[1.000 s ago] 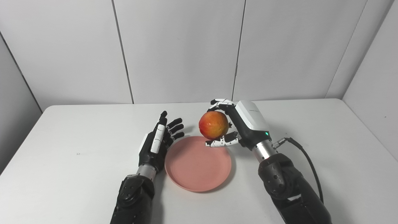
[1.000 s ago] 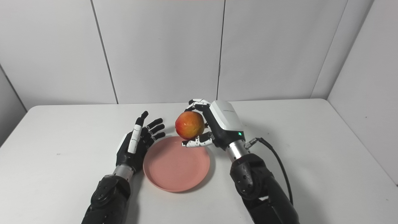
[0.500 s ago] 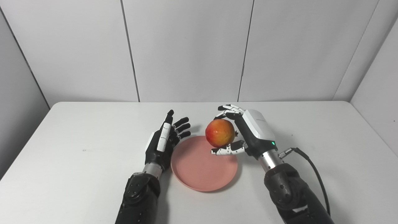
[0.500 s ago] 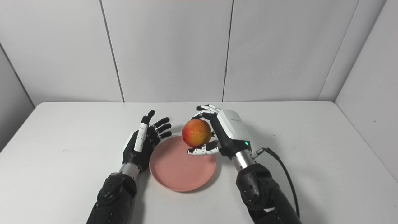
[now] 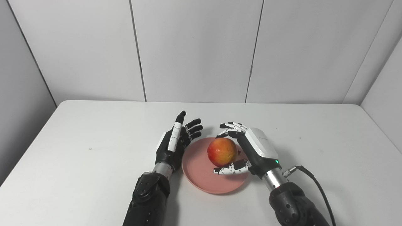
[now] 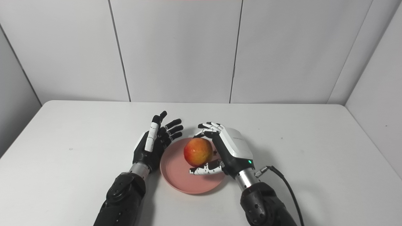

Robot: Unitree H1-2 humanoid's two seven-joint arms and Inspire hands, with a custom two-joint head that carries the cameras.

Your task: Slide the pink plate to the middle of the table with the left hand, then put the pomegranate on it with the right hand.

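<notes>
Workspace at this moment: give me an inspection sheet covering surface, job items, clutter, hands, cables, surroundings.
Surface: white table, a small dark speck near its left side.
Job's things: pink plate mid-table; pomegranate over the plate, whether it touches cannot be told.
Clutter: nothing seen.
Hands: right hand shut on the pomegranate; left hand open, fingers spread, beside the plate's left rim.
Cables: black cable running from the right wrist along the forearm.
Surroundings: plain grey wall panels behind and at both sides.

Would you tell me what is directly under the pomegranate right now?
The pink plate lies under the pomegranate, which the right robot hand holds. The fruit hides its own underside, so whether it touches the plate cannot be seen.
</notes>
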